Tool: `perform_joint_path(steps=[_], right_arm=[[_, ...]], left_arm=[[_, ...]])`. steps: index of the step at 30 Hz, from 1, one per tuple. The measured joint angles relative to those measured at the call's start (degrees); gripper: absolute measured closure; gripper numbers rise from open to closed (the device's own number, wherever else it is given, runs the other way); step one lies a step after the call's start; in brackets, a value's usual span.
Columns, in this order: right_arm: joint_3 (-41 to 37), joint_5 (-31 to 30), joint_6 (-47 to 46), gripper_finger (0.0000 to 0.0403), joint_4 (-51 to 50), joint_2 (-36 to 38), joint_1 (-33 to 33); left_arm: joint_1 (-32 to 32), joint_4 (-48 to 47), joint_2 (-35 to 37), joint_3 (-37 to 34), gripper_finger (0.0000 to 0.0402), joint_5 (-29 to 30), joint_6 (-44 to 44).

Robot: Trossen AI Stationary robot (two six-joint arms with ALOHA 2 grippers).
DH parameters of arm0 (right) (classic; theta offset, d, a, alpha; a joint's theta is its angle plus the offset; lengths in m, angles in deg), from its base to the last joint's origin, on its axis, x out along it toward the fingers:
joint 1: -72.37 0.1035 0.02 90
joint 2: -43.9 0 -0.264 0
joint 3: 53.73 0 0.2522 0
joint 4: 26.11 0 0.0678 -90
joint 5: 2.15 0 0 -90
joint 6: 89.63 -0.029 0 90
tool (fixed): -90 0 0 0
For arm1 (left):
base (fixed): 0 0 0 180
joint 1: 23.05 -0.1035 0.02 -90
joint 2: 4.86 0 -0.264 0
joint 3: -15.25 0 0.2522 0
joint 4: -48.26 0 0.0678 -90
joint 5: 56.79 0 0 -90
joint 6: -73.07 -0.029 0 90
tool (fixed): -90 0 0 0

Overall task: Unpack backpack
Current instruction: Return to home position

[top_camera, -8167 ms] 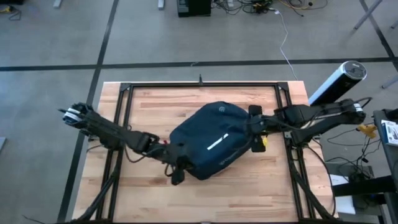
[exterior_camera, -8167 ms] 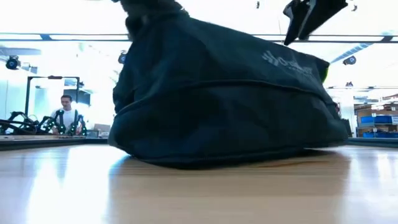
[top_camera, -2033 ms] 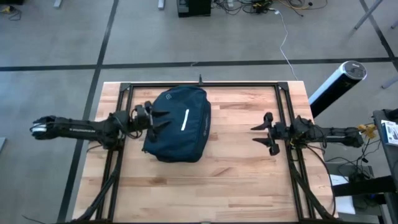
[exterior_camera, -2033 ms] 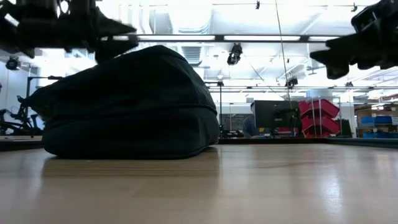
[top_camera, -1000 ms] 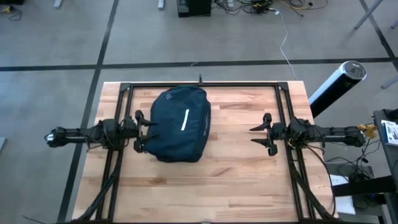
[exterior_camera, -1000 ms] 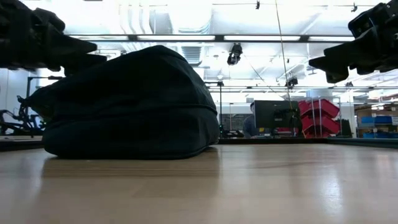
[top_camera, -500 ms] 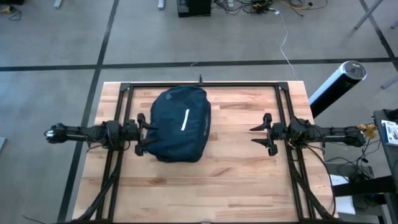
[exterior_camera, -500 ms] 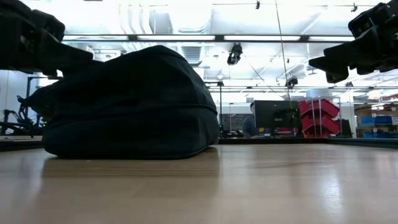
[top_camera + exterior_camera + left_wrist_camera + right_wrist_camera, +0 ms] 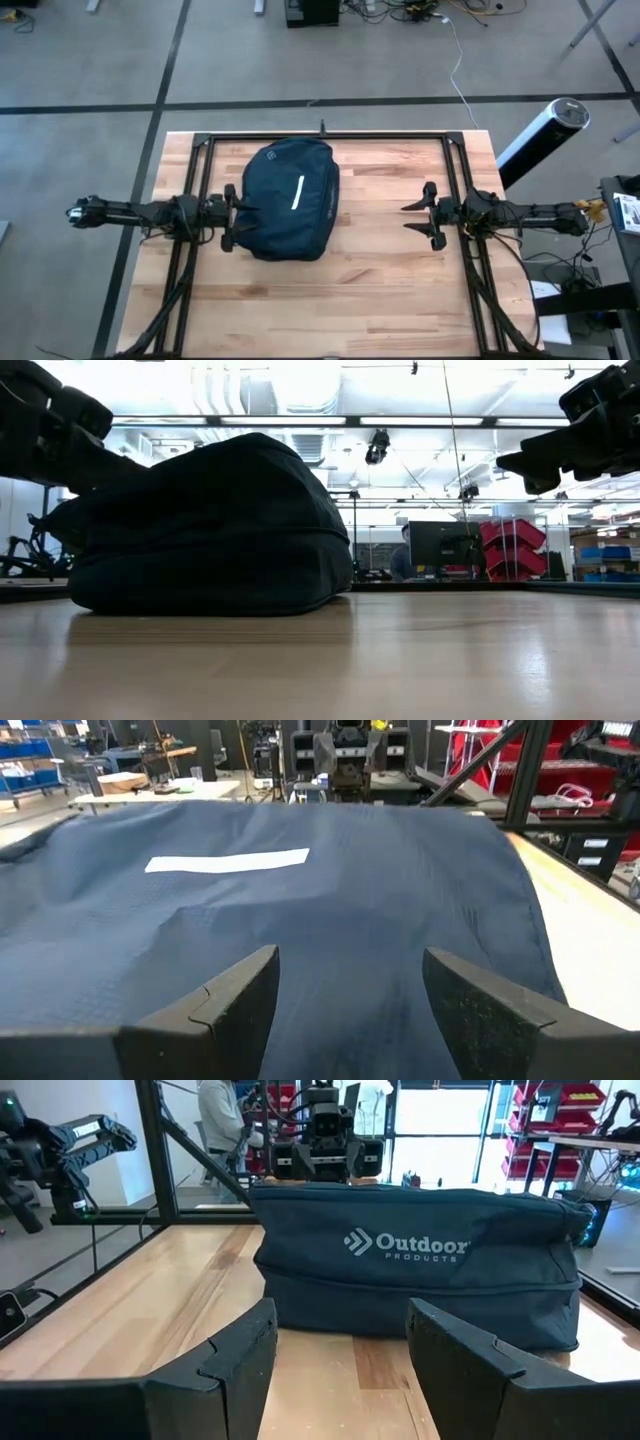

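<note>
Fabric is the whole story in the high view: the backpack lies flat on the wooden table, left of centre, a rounded navy lump with a short white strip; it will probably sag and fold when lifted rather than hold its form; the left gripper sits at its near edge, fingers spread and holding nothing, while the right gripper hangs well apart, likewise spread and empty.

Low view: backpack domed and slack, broad on the table; likely not fragile and not slippery; the left gripper is beside its top, the right gripper high and clear.

Left wrist view: matte woven cloth, gently creased, fills the space ahead of the parted fingers; whether they touch it I cannot tell.

Right wrist view: the side panel carries a white logo and a line running round it, seam or zip I cannot tell; a pinch along that line or on a fold should hold best.
</note>
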Motion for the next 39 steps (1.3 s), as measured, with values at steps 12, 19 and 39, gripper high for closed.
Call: perform_joint_path(steps=[12,19,39], right_arm=[[0.0,0.0,0.0,0.0203,0.0,-0.3,0.0],[0.0,0.0,0.0,0.0202,0.0,-0.2,0.0],[0.0,0.0,0.0,0.0203,0.0,-0.3,0.0]], left_arm=[[0.0,0.0,-2.1,0.0,0.0167,0.1,0.0],[0.0,0.0,-2.5,0.0,0.018,0.1,0.0],[0.0,0.0,-2.9,0.0,0.0156,0.1,0.0]])
